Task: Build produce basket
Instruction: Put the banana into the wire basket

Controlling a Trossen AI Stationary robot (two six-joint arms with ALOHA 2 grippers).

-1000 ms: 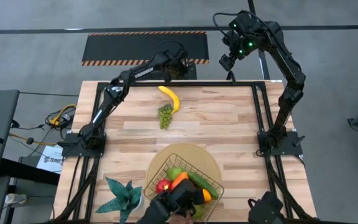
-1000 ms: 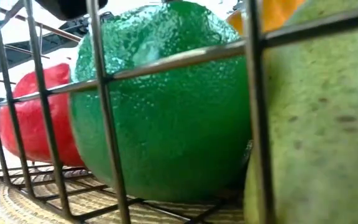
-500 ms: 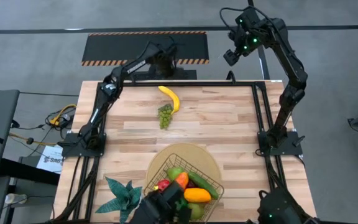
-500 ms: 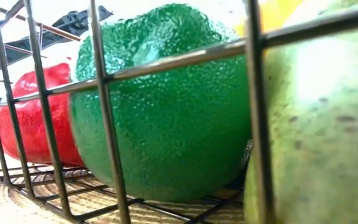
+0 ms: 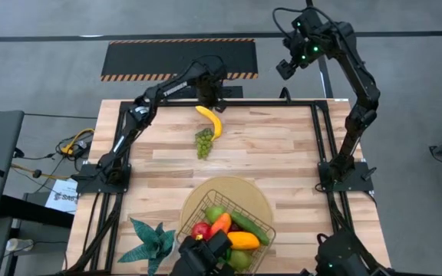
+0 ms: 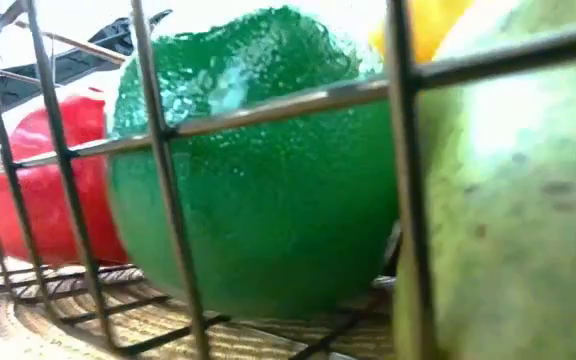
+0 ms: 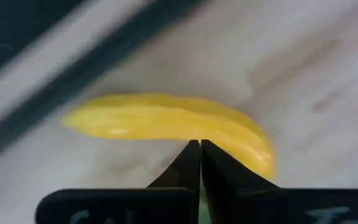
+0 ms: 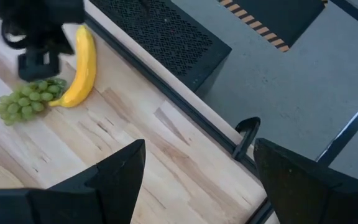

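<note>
A yellow banana (image 5: 209,121) and green grapes (image 5: 203,142) lie side by side on the wooden table near its far edge. The dark wire basket (image 5: 198,208) stands on a round tan mat at the near edge. It holds a cucumber (image 5: 250,226), a red apple (image 5: 201,228), a yellow-orange mango (image 5: 242,240) and green fruit. The low view looks through the basket's wires (image 6: 158,150) at a green bell pepper. My left gripper (image 5: 209,96) is shut, just above the banana's far end (image 7: 173,121). My right gripper (image 8: 197,168) is open, high beyond the far right corner.
A teal leafy plant (image 5: 150,239) stands left of the basket. A dark object (image 5: 202,257) sits at the basket's near side. A black box with a grid top stands on the floor beyond the far edge. Bare wood stretches between the grapes and the basket.
My left gripper has come across from beyond the table's far edge toward the banana's far end. At the basket, the dark object at its near side has drawn back, and the yellow-orange mango now shows in full. The basket has shifted slightly in the low view.
</note>
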